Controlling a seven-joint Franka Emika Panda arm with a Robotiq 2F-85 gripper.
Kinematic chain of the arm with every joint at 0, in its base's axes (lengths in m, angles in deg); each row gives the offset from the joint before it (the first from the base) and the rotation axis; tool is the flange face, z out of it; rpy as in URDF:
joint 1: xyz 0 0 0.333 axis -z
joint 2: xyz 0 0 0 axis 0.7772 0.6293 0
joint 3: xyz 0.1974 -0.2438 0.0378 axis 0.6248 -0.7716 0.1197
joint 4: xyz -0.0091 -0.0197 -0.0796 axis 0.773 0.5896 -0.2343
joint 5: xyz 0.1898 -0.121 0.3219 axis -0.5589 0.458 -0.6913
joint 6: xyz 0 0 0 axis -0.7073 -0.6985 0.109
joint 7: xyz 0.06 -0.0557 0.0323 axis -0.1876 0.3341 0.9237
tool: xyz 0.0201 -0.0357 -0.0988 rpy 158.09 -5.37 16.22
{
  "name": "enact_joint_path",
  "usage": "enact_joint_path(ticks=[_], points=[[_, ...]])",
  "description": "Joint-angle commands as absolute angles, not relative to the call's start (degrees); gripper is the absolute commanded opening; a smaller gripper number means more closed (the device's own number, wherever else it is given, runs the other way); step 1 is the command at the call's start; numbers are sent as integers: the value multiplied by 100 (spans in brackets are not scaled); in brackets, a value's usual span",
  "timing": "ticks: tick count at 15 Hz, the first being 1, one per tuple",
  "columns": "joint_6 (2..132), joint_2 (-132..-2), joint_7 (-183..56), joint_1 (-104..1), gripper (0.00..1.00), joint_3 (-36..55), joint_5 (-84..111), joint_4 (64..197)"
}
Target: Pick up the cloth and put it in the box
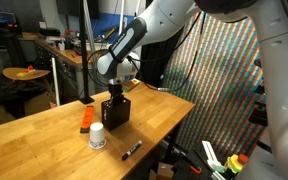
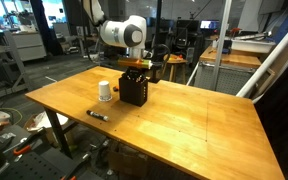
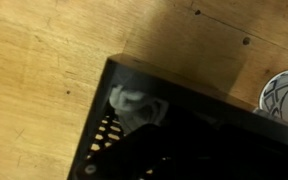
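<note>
A black box stands on the wooden table, also in an exterior view. In the wrist view its rim runs across the frame. A pale grey cloth lies crumpled inside, in a corner against the meshed wall. My gripper points straight down at the box's open top, with its fingertips down inside the box. In the wrist view the fingers are lost in the dark interior, they are closed, but I cannot tell whether they touch the cloth.
A white patterned cup stands beside the box, also seen in other views. A black marker lies near the table's edge. A small orange object sits next to the box.
</note>
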State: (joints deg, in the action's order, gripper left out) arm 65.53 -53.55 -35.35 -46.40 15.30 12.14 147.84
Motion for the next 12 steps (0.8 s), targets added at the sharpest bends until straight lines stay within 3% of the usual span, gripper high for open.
enact_joint_path(ticks=[1, 7, 8, 9, 10, 11, 12], points=[[6412, -5649, -3556, -4570, 0, 1559, 1257, 14803], [6346, -6676, -3525, -4521, 0, 1476, 1297, 15276], [6319, -6885, -3463, -4500, 10, 1498, 1222, 15385], [6293, -7155, -3383, -4470, 27, 1541, 1081, 15555], [6294, -7387, -3287, -4443, 34, 1581, 879, 15705], [6315, -6746, -3487, -4547, 15, 1468, 1120, 15213], [6298, -6955, -3449, -4557, 23, 1466, 1043, 15341]])
